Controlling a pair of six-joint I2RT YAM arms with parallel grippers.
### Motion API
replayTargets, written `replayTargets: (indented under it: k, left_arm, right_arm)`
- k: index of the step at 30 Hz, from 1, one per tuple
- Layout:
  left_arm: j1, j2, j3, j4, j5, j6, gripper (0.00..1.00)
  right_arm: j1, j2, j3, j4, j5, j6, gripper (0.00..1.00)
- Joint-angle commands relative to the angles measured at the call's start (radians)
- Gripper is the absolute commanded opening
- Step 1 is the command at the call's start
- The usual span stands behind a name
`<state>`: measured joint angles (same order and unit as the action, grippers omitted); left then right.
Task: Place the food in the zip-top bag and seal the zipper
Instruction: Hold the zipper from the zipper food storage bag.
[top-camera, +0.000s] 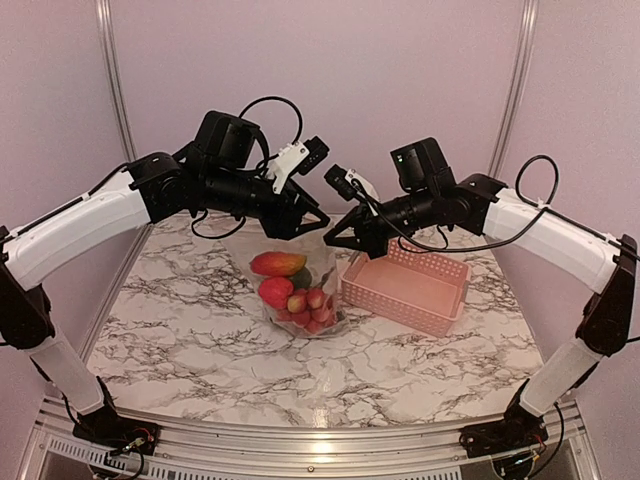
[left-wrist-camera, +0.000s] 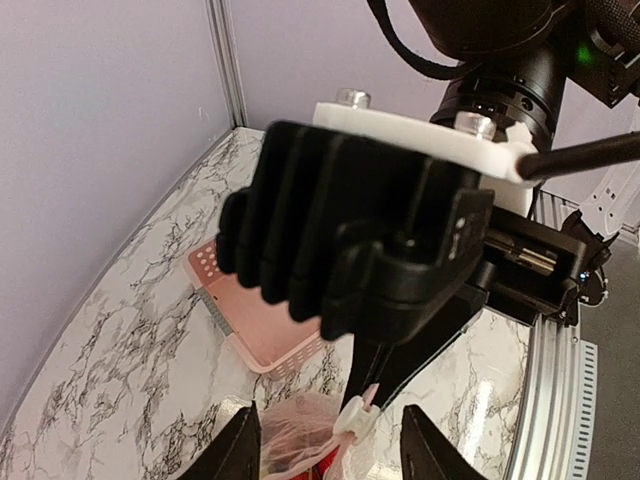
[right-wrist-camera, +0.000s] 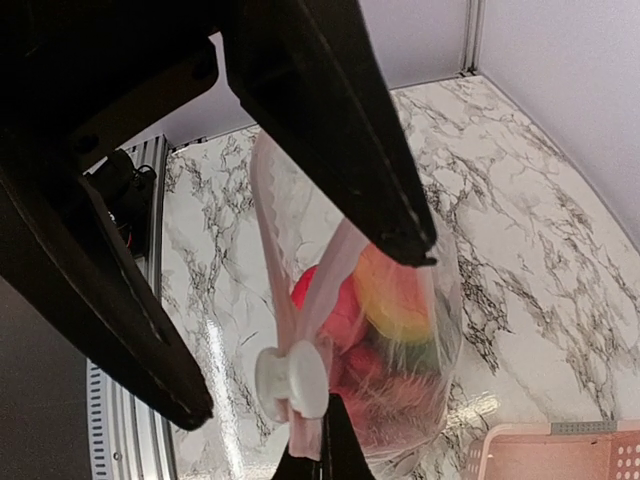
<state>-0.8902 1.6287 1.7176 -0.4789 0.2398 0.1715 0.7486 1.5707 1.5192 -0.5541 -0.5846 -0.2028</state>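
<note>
The zip-top bag (top-camera: 300, 290) lies on the marble table with its mouth end lifted. Inside show an orange-red mango (top-camera: 278, 263), a red berry (top-camera: 275, 291), pink berries (top-camera: 312, 303) and a green piece (top-camera: 301, 278); the aubergine and cucumber are hidden. The zipper (right-wrist-camera: 285, 270) is a pinkish strip with a white slider (right-wrist-camera: 290, 380), which also shows in the left wrist view (left-wrist-camera: 360, 418). My right gripper (right-wrist-camera: 322, 445) is shut on the strip's end just beside the slider. My left gripper (left-wrist-camera: 335, 452) is open, its fingers either side of the strip near the slider, not touching it.
The pink slotted basket (top-camera: 430, 312) stands just right of the bag, under my right arm, with nothing visible in it. Both grippers meet above the bag's far end (top-camera: 325, 235). Walls close the back and sides; a metal rail runs along the near table edge.
</note>
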Motion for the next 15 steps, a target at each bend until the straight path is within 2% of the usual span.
replayTargets:
  k: [1,7,13,15]
  left_arm:
    - [-0.008,0.025,0.008,0.027,0.028,0.048,0.49]
    - [-0.009,0.031,-0.009,0.048,0.043,0.081,0.47]
    - [-0.01,0.031,-0.02,0.035,0.079,0.069,0.27]
    - [-0.011,0.02,-0.036,0.031,0.084,0.065,0.23]
  right_arm:
    - [0.012,-0.037,0.006,-0.013,-0.018,-0.006,0.0]
    - [0.011,-0.04,0.002,-0.029,-0.036,-0.005,0.0]
    - [0.012,-0.052,-0.001,-0.033,-0.017,-0.007,0.0]
    - [0.011,-0.052,-0.001,-0.033,-0.016,-0.009,0.0]
